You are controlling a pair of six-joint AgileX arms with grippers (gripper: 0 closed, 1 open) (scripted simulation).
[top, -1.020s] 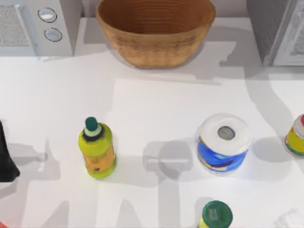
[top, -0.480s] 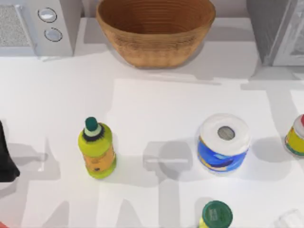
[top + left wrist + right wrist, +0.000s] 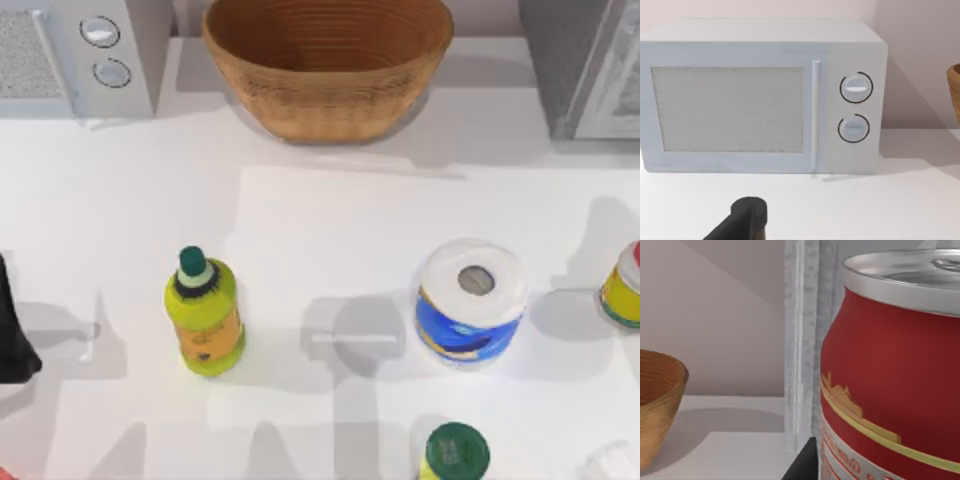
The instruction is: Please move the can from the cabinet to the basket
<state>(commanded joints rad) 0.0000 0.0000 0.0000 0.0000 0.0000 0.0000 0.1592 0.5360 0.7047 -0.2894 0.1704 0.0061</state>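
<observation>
Top view, basket: wide tan-brown woven wicker basket (image 3: pixel 328 62) at the far middle of the white table (image 3: pixel 300 230).
Top view, cabinet: large plain grey cabinet (image 3: pixel 585 60) at the far right.
Top view, left arm: parked at the left edge.
Left wrist view, microwave: light grey microwave with two round knobs (image 3: pixel 760 97); whether the left claw (image 3: pixel 742 220) is open or closed cannot be told.
Right wrist view, can: small red drink can with shiny silver top (image 3: pixel 892 370) very close, just beside the cabinet's grey edge, the basket farther left; the right claw's state cannot be told.

Can (image 3: pixel 890 370), cabinet (image 3: pixel 585 65) & basket (image 3: pixel 327 60) all cut by frame edges.
</observation>
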